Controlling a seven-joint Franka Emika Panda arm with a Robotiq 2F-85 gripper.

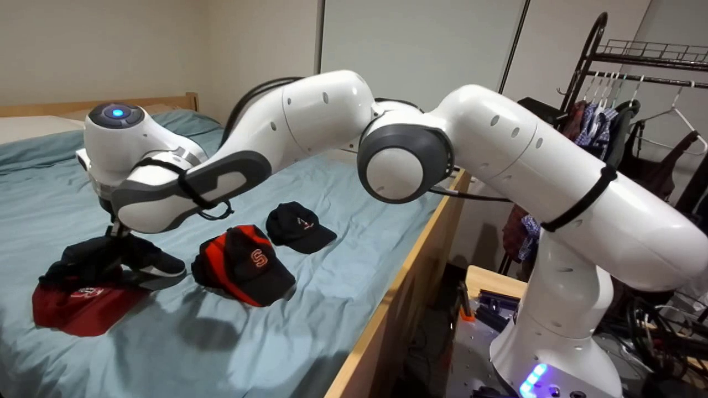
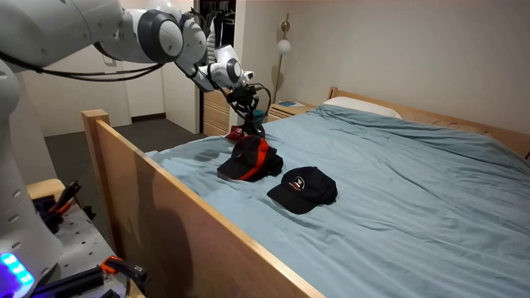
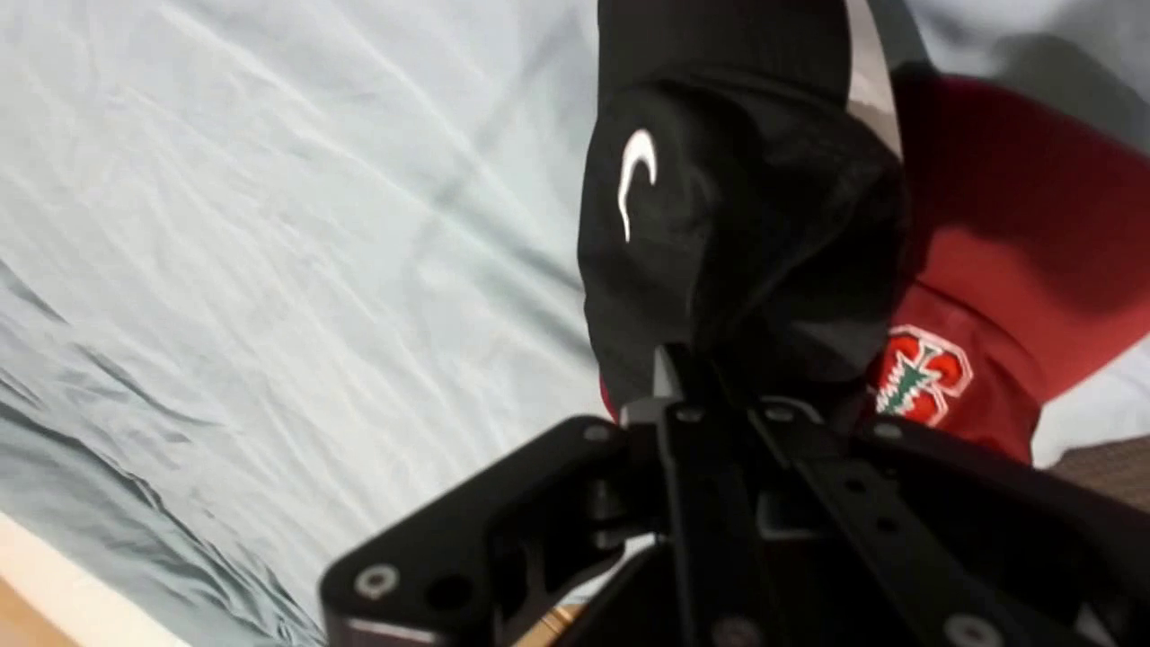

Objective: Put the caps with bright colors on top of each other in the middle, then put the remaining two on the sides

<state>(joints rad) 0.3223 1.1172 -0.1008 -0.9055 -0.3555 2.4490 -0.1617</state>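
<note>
Orange "S" [image 1: 259, 257] marks one cap [image 1: 243, 268]; claw [image 3: 696, 370] pinches swoosh cap [image 3: 741, 216].

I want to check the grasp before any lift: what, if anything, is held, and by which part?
The gripper seems to hold the white-swoosh black cap by pinched crown fabric, away from its brim.

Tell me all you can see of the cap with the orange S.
This black baseball cap looks like fabric, with red bands running onto the brim and an orange S on its crown. It sits crown up on the blue bedding, brim toward the wooden bed board. Only the bedding visibly touches it.
</note>
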